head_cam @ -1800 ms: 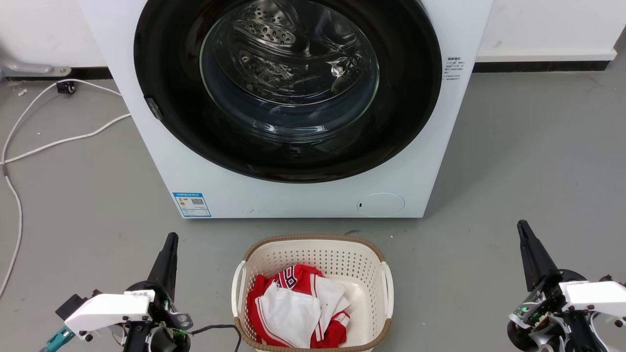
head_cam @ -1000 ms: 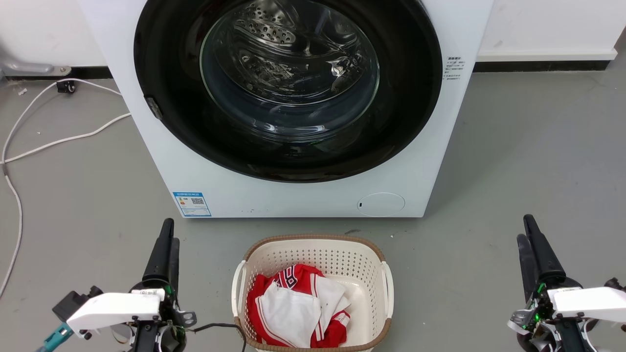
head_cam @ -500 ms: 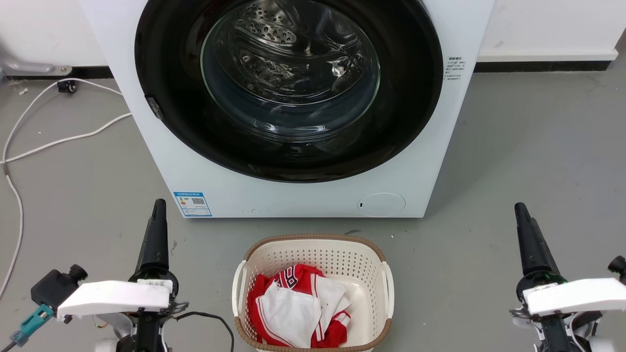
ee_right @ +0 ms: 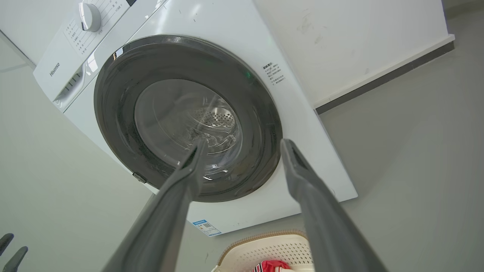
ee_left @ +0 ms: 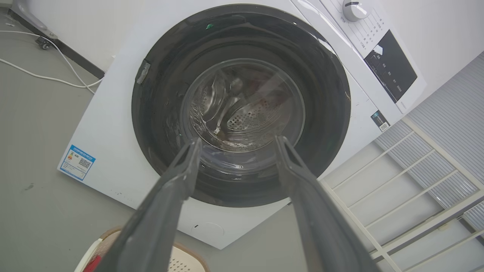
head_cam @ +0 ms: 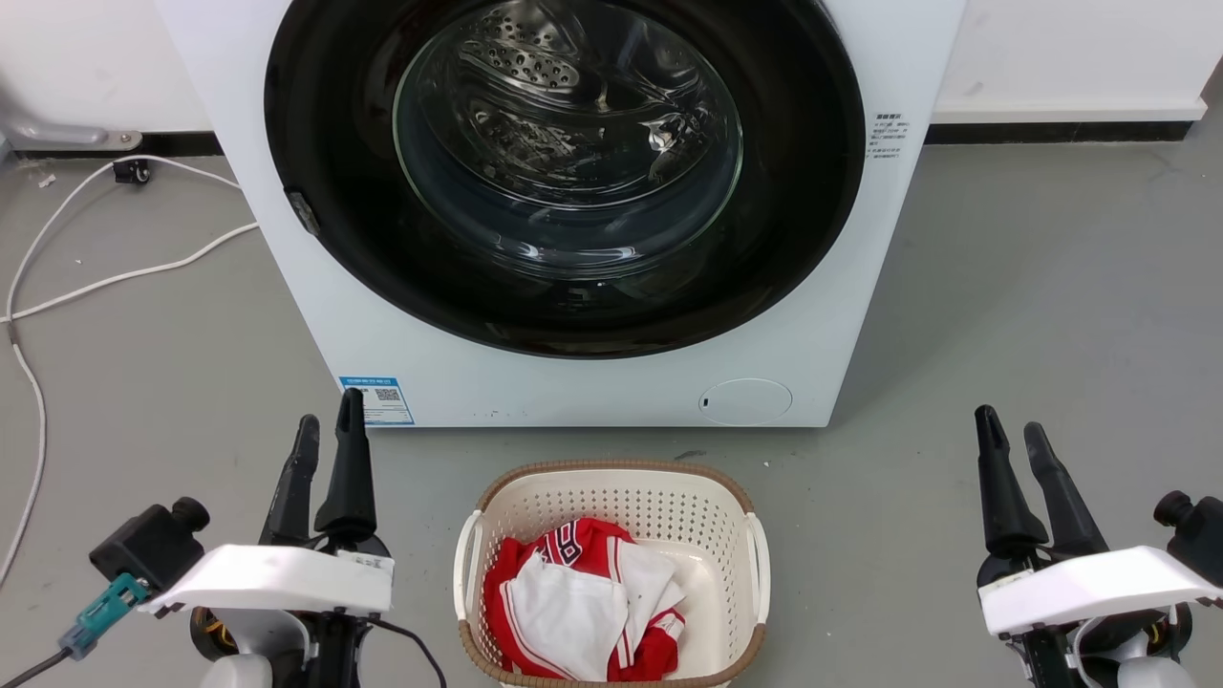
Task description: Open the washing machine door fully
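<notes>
The white washing machine [head_cam: 315, 315] stands on the grey floor, and the washing machine door [head_cam: 568, 143] lies closed flat against its front, the glass bowl at its centre showing the steel drum behind. A pale laundry basket [head_cam: 611, 468] sits on the floor just before the machine, holding red and white clothes [head_cam: 573, 612]. The left gripper [head_cam: 330, 409] hangs left of the basket and the right gripper [head_cam: 1008, 421] well to its right, each with its fingers spread apart, empty and clear of the door. A small round white flap [head_cam: 744, 401] sits low on the machine's front.
</notes>
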{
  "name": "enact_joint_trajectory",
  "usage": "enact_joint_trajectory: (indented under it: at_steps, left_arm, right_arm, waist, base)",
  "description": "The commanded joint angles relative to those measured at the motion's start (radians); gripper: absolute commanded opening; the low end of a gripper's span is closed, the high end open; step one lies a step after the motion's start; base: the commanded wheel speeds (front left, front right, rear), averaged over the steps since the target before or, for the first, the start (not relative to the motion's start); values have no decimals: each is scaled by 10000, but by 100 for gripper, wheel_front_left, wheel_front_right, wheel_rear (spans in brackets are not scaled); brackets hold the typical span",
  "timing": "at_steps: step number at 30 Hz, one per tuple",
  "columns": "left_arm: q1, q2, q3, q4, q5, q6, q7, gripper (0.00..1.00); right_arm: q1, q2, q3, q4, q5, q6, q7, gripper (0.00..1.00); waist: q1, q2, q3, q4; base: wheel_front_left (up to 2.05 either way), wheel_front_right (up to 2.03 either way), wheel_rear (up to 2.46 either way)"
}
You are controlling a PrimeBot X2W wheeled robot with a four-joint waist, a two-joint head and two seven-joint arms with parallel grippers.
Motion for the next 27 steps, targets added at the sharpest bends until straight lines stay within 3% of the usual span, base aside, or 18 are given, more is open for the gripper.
enact_joint_trajectory:
  at_steps: [1,13,27]
  left_arm:
    - [-26,27,-46,-155,278,53,-79,100]
    - [177,287,-557,-87,2539,413,-434,100]
    - [306,676,-1064,-138,4070,984,-795,100]
  right_arm:
    - [-12,-6,25,-146,-281,0,-88,100]
    - [76,2,165,-292,-2218,0,-245,100]
    - [162,11,169,-391,-3826,-1,-144,100]
  waist:
    - [0,0,-2,1]
    - [0,0,-29,41]
    - [0,0,-50,95]
  base:
    - [0,0,0]
    - [0,0,0]
    - [0,0,0]
